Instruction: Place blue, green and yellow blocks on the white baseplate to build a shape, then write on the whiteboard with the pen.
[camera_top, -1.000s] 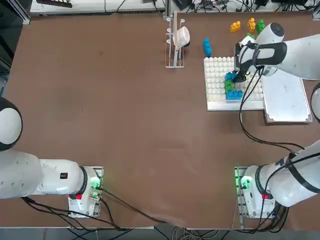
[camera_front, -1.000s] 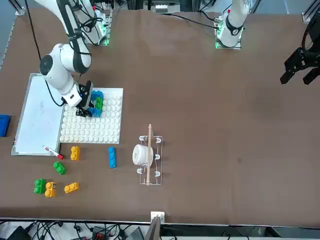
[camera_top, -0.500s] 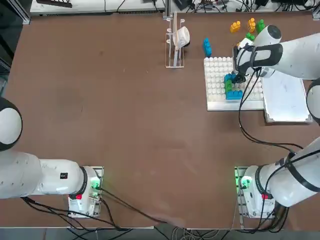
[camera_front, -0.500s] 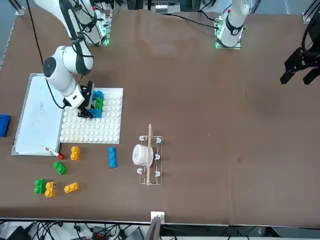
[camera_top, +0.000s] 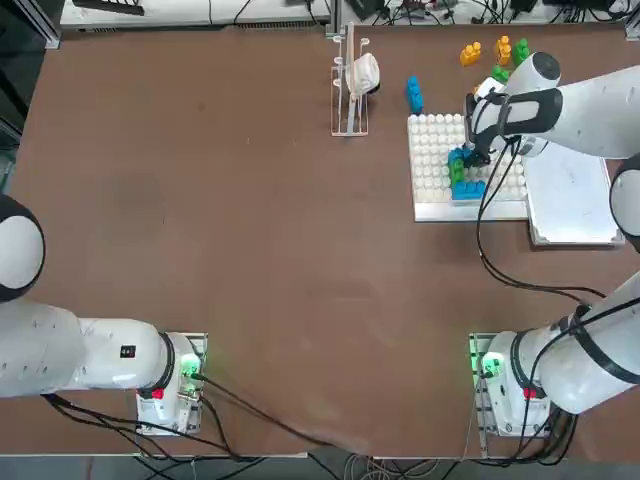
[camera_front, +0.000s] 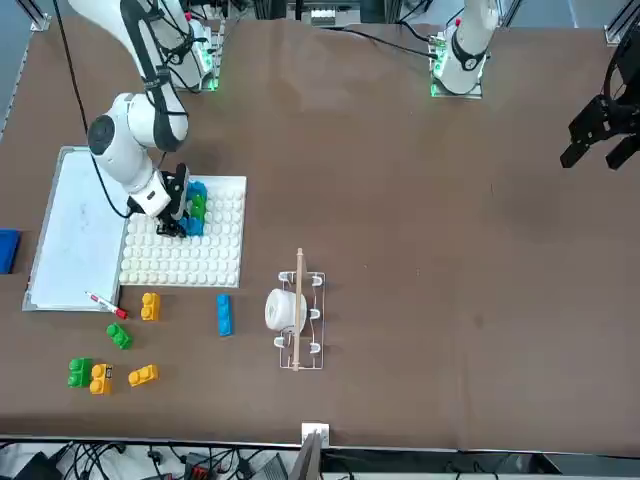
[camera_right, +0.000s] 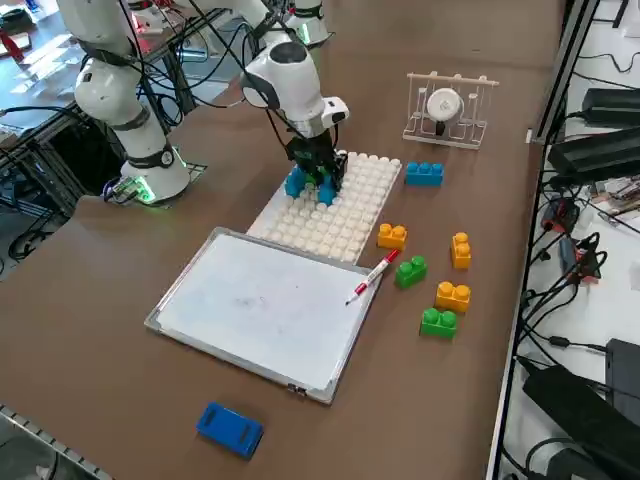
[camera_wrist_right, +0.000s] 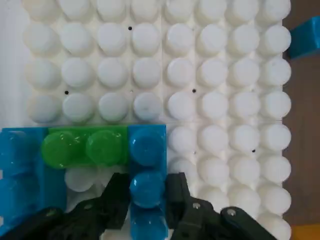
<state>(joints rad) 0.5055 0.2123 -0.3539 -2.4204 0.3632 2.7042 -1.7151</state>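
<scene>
The right gripper is standing low over the baseplate, its two fingers sitting narrowly apart and pinching the long sides of a blue brick that is being pressed onto the studs. That brick is butting against a green brick, with another blue brick on the green one's far side; the three are forming a small cluster near the plate's edge facing the arms' bases.

The bricks are looking like hard, light, smooth plastic, so I judge they are going to hold their shape under a firm squeeze but could twist or slip if gripped off-centre. Taking them across the flat side walls, as here, seems the safest hold, and seating them probably needs a straight push down.

The pen is lying with its tip end over the whiteboard's frame, thin and likely to roll; grasping it mid-barrel looks best.

Nothing here is acting as a true container. The wire rack is holding a white roll. Loose yellow and green bricks and one spare blue are lying on the table beside the plate
</scene>
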